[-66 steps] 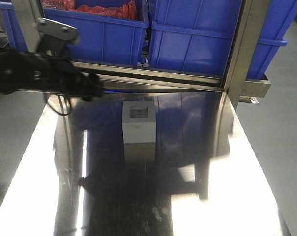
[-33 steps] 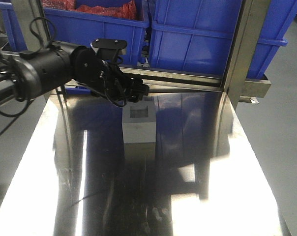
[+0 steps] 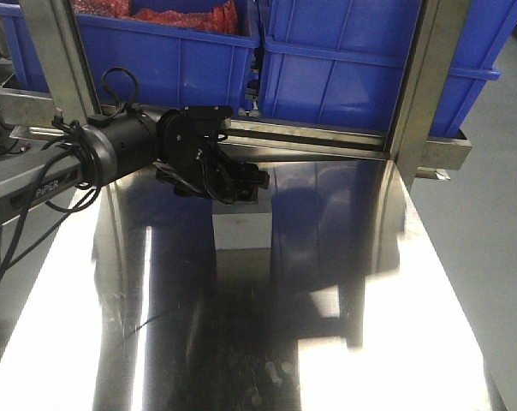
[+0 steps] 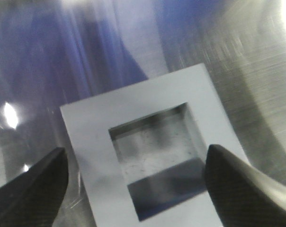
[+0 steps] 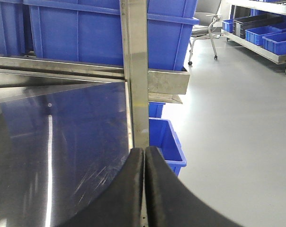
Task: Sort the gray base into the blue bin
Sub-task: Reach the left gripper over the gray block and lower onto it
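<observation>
Partly | gray base (image 3: 241, 231) top hidden (by arm (image 3: 121, 150)) | left jaws apart | right jaws together

A warehouse-like workshop: blue crates (image 3: 353, 60) on steel racking (image 3: 425, 86), concrete floor (image 5: 237, 118)

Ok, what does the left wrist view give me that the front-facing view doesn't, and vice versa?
Only left wrist: the square recess in the gray base, with the open fingertips of the left end effector on either side. Only front-facing: part of the left arm and the blue bins behind the table. Both: the gray base sitting on the steel table.
</observation>
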